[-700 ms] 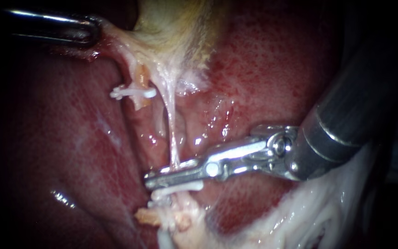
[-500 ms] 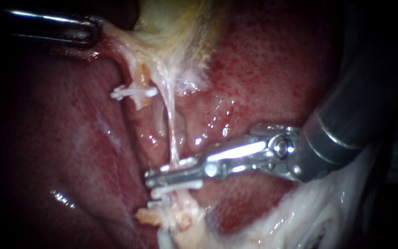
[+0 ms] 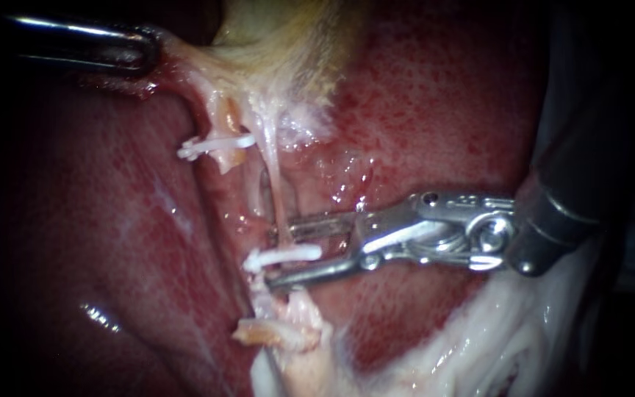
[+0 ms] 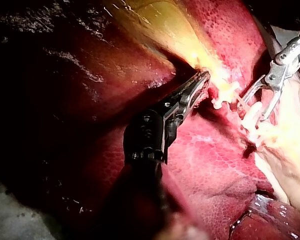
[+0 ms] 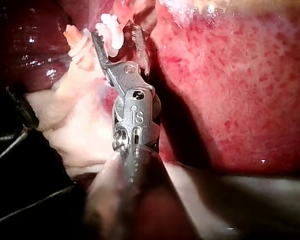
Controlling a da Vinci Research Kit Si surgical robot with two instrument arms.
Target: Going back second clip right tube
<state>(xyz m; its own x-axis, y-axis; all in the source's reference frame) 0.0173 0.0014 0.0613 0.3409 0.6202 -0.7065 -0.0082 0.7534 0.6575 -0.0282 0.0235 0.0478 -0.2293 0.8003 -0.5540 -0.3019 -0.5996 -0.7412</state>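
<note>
All three views, seemingly close, share the clip point(image 3: 282, 256).

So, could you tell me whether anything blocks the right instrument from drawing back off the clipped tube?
Nothing visible does. The right instrument stands open around the clip on the right tube; its way back lies free over the liver.

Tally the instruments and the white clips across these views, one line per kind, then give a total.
Instruments: 2, left instrument and right instrument.
White clips: 3, upper clip, middle clip, partly hidden third clip.
Total: 5.
</note>
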